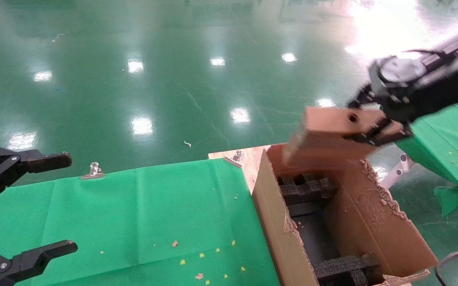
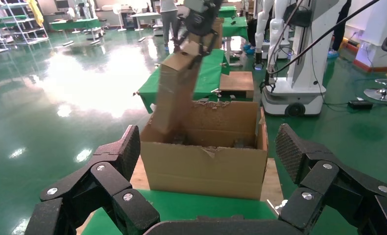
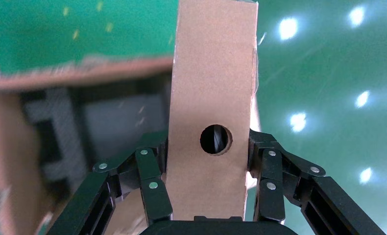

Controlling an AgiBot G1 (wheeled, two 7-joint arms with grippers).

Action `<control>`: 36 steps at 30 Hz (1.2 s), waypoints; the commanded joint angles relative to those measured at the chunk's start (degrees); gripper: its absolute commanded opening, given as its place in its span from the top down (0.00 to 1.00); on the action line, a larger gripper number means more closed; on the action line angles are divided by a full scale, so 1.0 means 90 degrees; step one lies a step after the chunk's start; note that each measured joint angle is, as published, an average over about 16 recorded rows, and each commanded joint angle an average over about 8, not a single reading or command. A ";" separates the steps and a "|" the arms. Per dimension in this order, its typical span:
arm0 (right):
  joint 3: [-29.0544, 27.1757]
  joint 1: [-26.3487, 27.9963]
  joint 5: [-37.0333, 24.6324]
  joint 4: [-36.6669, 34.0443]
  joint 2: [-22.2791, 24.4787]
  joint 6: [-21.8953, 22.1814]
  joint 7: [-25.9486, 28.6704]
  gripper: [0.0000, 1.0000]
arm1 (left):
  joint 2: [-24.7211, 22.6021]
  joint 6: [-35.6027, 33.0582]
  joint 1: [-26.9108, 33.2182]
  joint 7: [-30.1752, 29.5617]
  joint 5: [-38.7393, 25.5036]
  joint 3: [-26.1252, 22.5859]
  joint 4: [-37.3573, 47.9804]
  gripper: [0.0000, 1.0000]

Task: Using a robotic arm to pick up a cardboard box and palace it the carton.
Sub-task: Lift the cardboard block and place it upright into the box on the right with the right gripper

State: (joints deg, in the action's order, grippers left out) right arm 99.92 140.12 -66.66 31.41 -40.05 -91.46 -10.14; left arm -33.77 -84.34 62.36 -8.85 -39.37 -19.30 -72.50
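Note:
My right gripper [image 1: 374, 126] is shut on the cardboard box [image 1: 332, 137], a slim brown box with a round hole [image 3: 216, 139] in its narrow side. Its fingers [image 3: 152, 181] press both broad faces. The box hangs tilted over the far end of the carton [image 1: 376, 226], lower end at the rim. The carton is large, with torn edges and black foam inserts [image 1: 308, 188] inside. In the left wrist view the box [image 2: 174, 93] dips into the carton's [image 2: 206, 169] far corner. My left gripper [image 1: 50, 202] is parked open over the green cloth, holding nothing.
A green cloth-covered table [image 1: 133, 214] lies left of the carton, held by metal clips [image 1: 92, 171]. A second green table [image 1: 451, 139] stands at the right. A white robot base [image 2: 299, 73] and another small box [image 2: 236, 84] stand beyond the carton.

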 commanded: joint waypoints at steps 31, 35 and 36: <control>0.0958 -0.2021 0.1520 -0.2369 0.0658 0.0879 0.2387 1.00 | 0.0001 0.0001 0.0001 0.0002 0.0002 -0.0003 0.0000 0.00; 0.0898 -0.2246 0.1674 -0.2463 0.0748 0.1005 0.2887 1.00 | 0.0001 0.0001 0.0001 0.0002 0.0002 -0.0004 0.0000 0.00; 0.0881 -0.2299 0.1715 -0.2475 0.0774 0.1035 0.3005 1.00 | 0.0001 0.0001 0.0001 0.0002 0.0003 -0.0004 0.0000 0.00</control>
State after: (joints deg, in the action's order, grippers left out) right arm 107.90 119.63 -51.39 9.46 -33.16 -82.23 16.21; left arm -33.75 -84.33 62.37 -8.83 -39.34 -19.33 -72.50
